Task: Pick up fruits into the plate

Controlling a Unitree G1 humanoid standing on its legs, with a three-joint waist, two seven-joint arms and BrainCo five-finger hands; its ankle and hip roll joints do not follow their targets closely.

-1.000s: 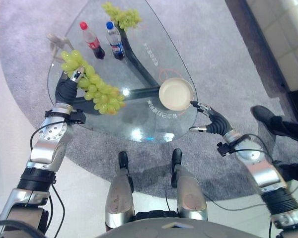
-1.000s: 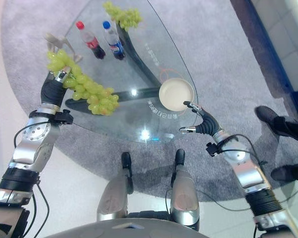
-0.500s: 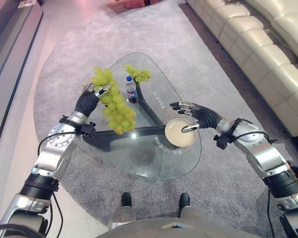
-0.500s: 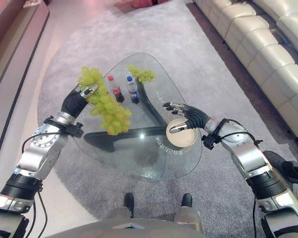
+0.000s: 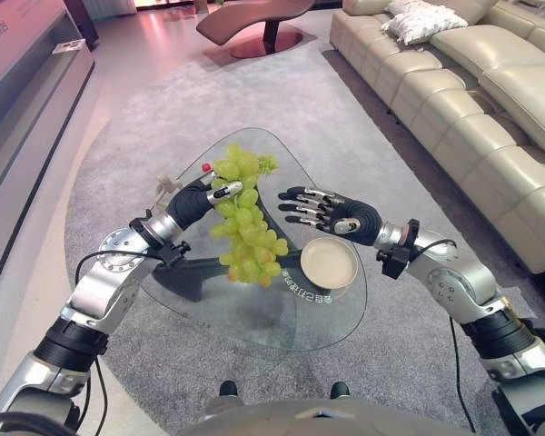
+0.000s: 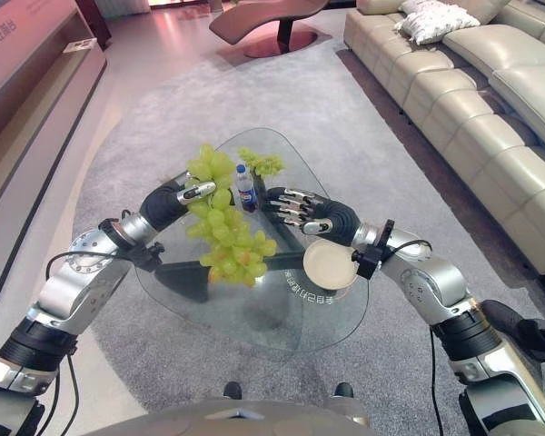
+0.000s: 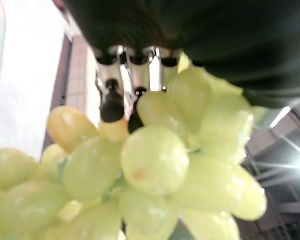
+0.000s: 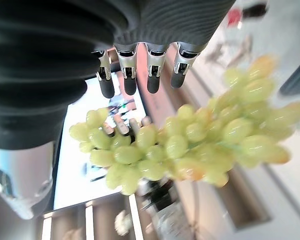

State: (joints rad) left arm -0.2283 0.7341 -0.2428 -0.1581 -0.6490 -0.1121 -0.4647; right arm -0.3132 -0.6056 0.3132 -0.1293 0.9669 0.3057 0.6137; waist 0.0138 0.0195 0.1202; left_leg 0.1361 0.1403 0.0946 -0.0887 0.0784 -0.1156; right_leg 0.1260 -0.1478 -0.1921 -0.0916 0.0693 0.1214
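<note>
A big bunch of green grapes (image 5: 246,232) hangs in the air over the glass table (image 5: 282,320), just left of the empty cream plate (image 5: 327,263). My left hand (image 5: 200,196) is shut on the top of the bunch; its wrist view shows the grapes (image 7: 155,160) right under its fingers (image 7: 111,102). Beside the bunch on its right, above the plate, my right hand (image 5: 338,216) is open with straight fingers (image 8: 126,79) aimed at the grapes (image 8: 190,145). A second, smaller bunch (image 6: 265,163) lies at the table's far end.
Two small bottles stand on the table behind the hanging bunch, one blue-capped (image 6: 245,189) and one red-capped (image 5: 206,167). A cream sofa (image 5: 472,118) runs along the right. A lounge chair (image 5: 254,14) stands at the back and a low cabinet (image 5: 27,64) at the left.
The camera has tilted up, showing more of the room. My left hand has carried the grapes right, toward the plate. My right hand has risen from the table's edge to beside the bunch.
</note>
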